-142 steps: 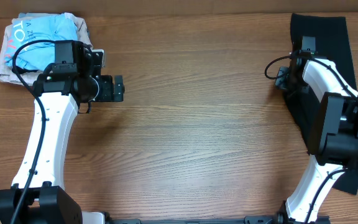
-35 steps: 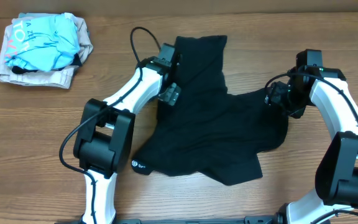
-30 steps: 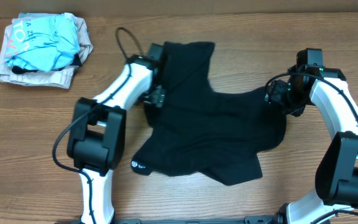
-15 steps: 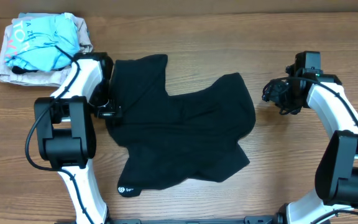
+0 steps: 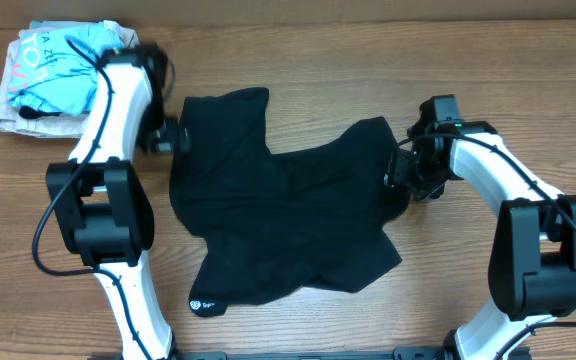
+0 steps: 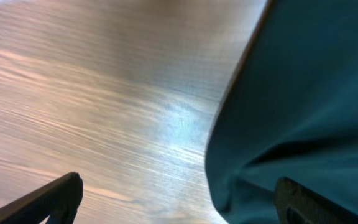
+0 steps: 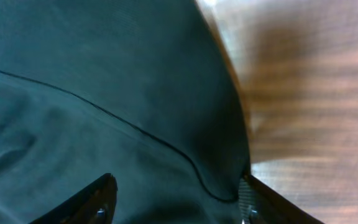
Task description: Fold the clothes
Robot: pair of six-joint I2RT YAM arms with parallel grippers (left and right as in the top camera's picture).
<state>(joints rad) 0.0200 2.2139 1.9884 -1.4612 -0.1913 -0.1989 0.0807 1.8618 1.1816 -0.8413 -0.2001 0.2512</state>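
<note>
Overhead: black garment (image 5: 278, 215) lies crumpled at the middle of the table (image 5: 298, 60), its white label (image 5: 200, 304) at one corner; left gripper (image 5: 171, 135) sits just outside one cloth edge, right gripper (image 5: 405, 172) on the opposite edge; bare wood lies beyond both.
Left wrist: jaws wide, empty; cloth edge toward one finger, open wood toward the other.
Right wrist: jaws apart over cloth; its edge near one finger, wood beyond.

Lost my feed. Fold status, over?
Left gripper open, at left edge of black garment. Right gripper open over right edge. Garment spread, unfolded. Nothing blocking.
</note>
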